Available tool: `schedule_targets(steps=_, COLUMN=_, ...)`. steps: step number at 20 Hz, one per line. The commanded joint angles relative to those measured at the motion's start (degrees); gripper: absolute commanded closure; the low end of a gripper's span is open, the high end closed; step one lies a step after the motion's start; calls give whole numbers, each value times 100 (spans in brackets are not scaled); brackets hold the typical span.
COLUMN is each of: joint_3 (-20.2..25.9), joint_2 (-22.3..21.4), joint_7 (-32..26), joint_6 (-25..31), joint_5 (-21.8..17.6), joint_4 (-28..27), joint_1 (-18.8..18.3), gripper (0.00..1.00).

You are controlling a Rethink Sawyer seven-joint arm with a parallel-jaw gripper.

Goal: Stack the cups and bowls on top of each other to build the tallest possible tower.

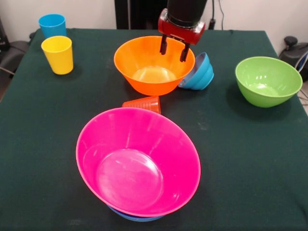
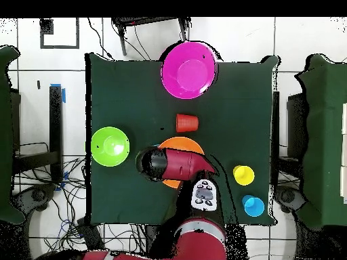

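Bowls are glossy round plastic; the tool (image 1: 174, 48) hangs open and empty over the orange bowl's (image 1: 154, 65) rim.

Open green cloth on the table (image 1: 269, 159) between the pink bowl (image 1: 138, 161) and the green bowl (image 1: 268, 80); likewise open at the front left, below the yellow cup (image 1: 57, 54) and blue cup (image 1: 52, 25); narrow passage between pink bowl and orange bowl (image 1: 154, 65), blocked by the orange-red cup (image 1: 142, 103) lying on its side; ridged blue bowl (image 1: 199, 72) tight against the orange bowl's right flank; pincer (image 1: 174, 49) hanging over that bowl's far rim.
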Motion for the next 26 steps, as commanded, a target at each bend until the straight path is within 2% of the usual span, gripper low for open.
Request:
schedule_targets(steps=1, joint_3=210, joint_2=340, joint_7=725, joint_6=-174, joint_5=15, joint_4=-306, joint_1=100, gripper=0)
schedule_targets(steps=7, joint_3=129, joint_2=362, joint_7=818, joint_6=-171, joint_5=48, joint_4=-341, joint_1=225, gripper=0)
schedule_targets(steps=11, joint_3=19, joint_2=252, joint_7=719, joint_6=44, joint_5=-13, joint_4=-368, joint_1=337, gripper=0)
schedule_targets(steps=15, joint_3=-49, joint_2=345, joint_7=637, joint_6=150, joint_5=-29, joint_4=-436, joint_1=371, gripper=0)
schedule_targets(steps=17, joint_3=303, joint_2=400, joint_7=418, joint_6=165, joint_5=69, joint_4=-249, joint_1=65, gripper=0)
schedule_targets(steps=18, joint_3=488, joint_2=398, joint_7=169, joint_6=92, joint_5=-8, joint_4=-114, joint_1=-135, gripper=0)
schedule_targets(steps=20, joint_3=483, joint_2=351, joint_7=348, joint_6=-365, joint_5=-16, joint_4=60, joint_1=-151, gripper=0)
schedule_targets(steps=21, joint_3=455, joint_2=324, joint_7=368, joint_6=-364, joint_5=-43, joint_4=86, joint_1=-127, gripper=0)
schedule_targets(steps=23, joint_3=425, joint_2=202, joint_7=494, joint_6=-103, joint_5=83, joint_4=301, joint_1=-175, gripper=0)
schedule_targets(steps=26, joint_3=195, joint_2=264, joint_7=602, joint_6=248, joint_5=45, joint_4=58, joint_1=70, gripper=0)
